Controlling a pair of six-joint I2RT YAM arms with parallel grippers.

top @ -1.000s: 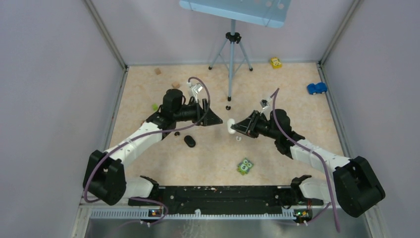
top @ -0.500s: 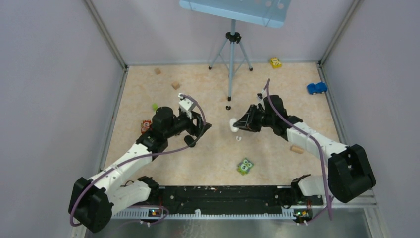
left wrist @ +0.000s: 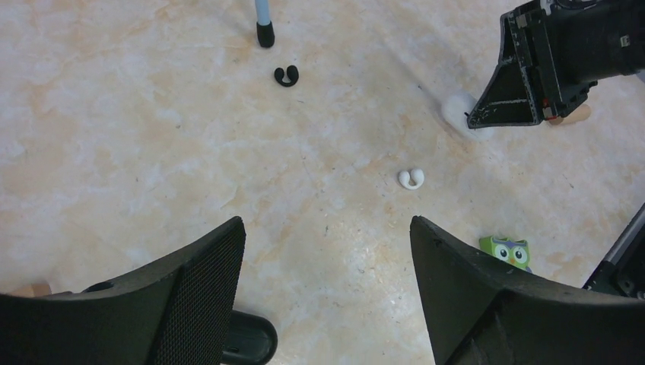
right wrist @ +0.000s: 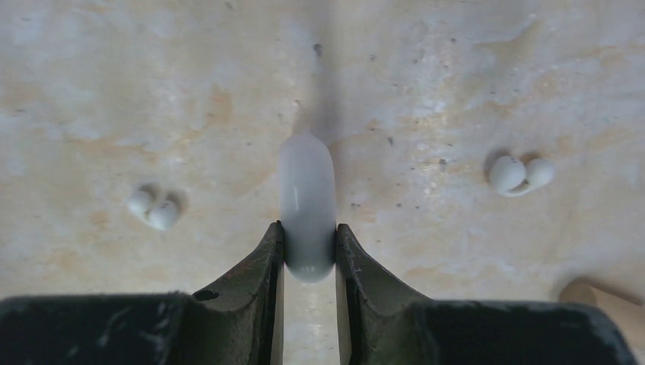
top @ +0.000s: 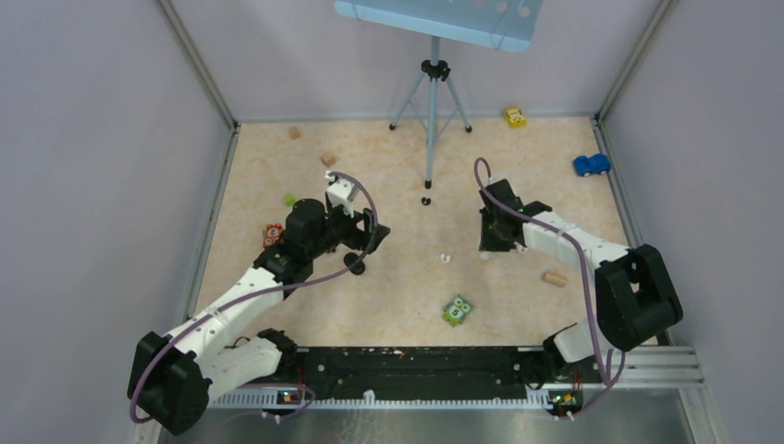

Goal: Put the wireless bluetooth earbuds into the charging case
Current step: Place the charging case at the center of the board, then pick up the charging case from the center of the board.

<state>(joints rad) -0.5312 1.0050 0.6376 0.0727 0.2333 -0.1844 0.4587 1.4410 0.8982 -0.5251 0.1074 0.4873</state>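
Note:
My right gripper (right wrist: 308, 226) points down at the table, shut on the white charging case (right wrist: 307, 199), which stands on edge between its fingers. One white earbud (right wrist: 154, 209) lies left of the case and another white earbud (right wrist: 519, 175) to its right. In the left wrist view my left gripper (left wrist: 327, 222) hangs open over bare table. Ahead of it lie a white earbud (left wrist: 411, 179) and a black earbud (left wrist: 286, 75). The black case (left wrist: 247, 338) sits just beside the left finger. From above, the left gripper (top: 370, 239) is by the black case (top: 354, 264).
A tripod (top: 432, 111) stands at the back centre. A green owl block (top: 457, 310) lies near the front. A wooden cylinder (top: 553, 277) sits right of the right gripper (top: 493, 248). Toy cars (top: 592, 165) and small blocks (top: 327, 159) lie towards the back edges.
The right arm has swung right and turned down, carrying the white case to the table. The left gripper has drawn back towards the black case and opened wider.

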